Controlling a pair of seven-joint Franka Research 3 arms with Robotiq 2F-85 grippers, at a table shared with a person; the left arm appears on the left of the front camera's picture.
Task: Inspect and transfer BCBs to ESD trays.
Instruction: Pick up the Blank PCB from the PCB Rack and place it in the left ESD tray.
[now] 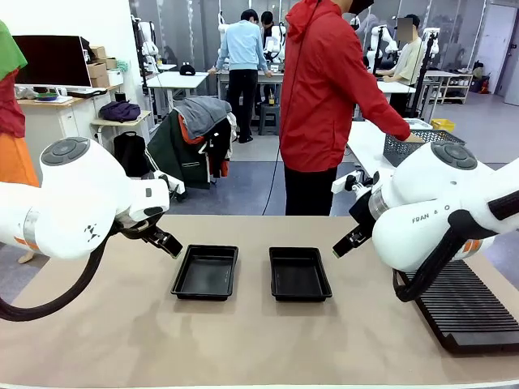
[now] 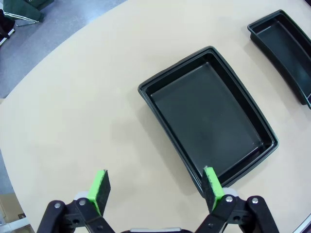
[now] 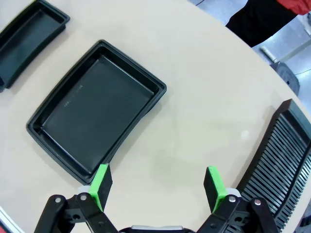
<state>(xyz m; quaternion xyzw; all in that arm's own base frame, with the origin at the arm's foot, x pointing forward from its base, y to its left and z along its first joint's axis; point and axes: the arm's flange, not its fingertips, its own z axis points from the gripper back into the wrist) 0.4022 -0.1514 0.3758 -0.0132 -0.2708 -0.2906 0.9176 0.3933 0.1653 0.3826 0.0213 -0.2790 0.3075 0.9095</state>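
Note:
Two empty black ESD trays lie side by side mid-table, the left tray (image 1: pixel 204 271) and the right tray (image 1: pixel 299 274). My left gripper (image 1: pixel 162 240) hovers open above the table just left of the left tray; its wrist view has that tray (image 2: pixel 209 116) ahead between the green pads (image 2: pixel 100 188) and the other tray (image 2: pixel 286 43) at the top right. My right gripper (image 1: pixel 347 241) hangs open just right of the right tray (image 3: pixel 95 107), nothing between its fingers. The BCBs are out of view.
A long black ribbed rack (image 1: pixel 466 304) lies at the table's right edge, close under my right arm (image 3: pixel 277 160). A person in a red jacket (image 1: pixel 324 89) stands at the far side, one hand reaching to a grey wire-mesh basket (image 1: pixel 418 147) on another table.

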